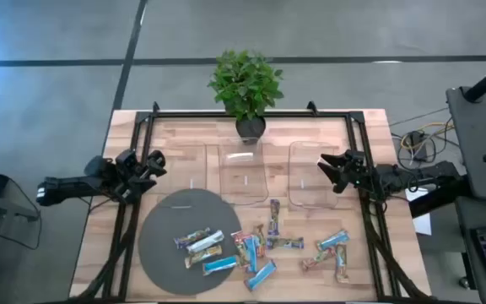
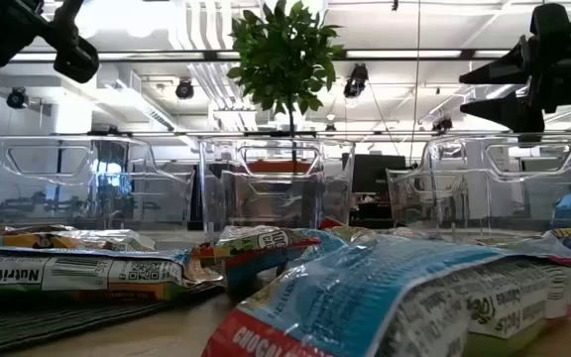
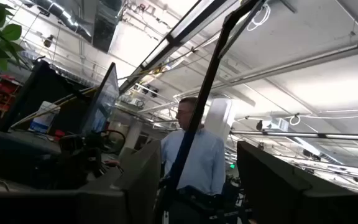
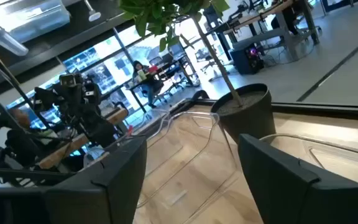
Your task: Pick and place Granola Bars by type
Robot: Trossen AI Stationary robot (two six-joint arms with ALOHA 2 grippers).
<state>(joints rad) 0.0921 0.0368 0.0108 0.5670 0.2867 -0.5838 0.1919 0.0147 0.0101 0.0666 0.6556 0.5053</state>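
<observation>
The pale wooden-plank table point(image 1: 184, 135) carries everything. On it, from largest to smallest: a round dark grey mat point(image 1: 163, 245) at the front left, three clear rectangular plastic trays point(image 1: 243, 173) in a row behind it, a small leafy green plant in a dark pot point(image 1: 245, 84) at the back edge, and the foil-wrapped granola bars point(image 1: 260, 245) scattered along the front. Some of the bars lie on the mat, a heap sits just beside its right rim, and a few more lie farther right.

Both arms hang above the table, well apart from the bars. The left pincer point(image 1: 148, 165) is over the left side near the mat's back rim, its fingers apart and holding nothing. The right pincer point(image 1: 332, 173) is over the right-hand tray, also spread and empty.

The largest risk, as I judge it, is the trays: they are light and nearly invisible, so a descending arm could clip a wall and shove one out of line. Next is the central heap, where blue-and-white, dark and multicoloured wrappers overlap and touch; a closing pincer could catch two bars, or the wrong type. Smallest, the slick foil may slip from the fingers or crumple, dropping a bar short of its tray.
</observation>
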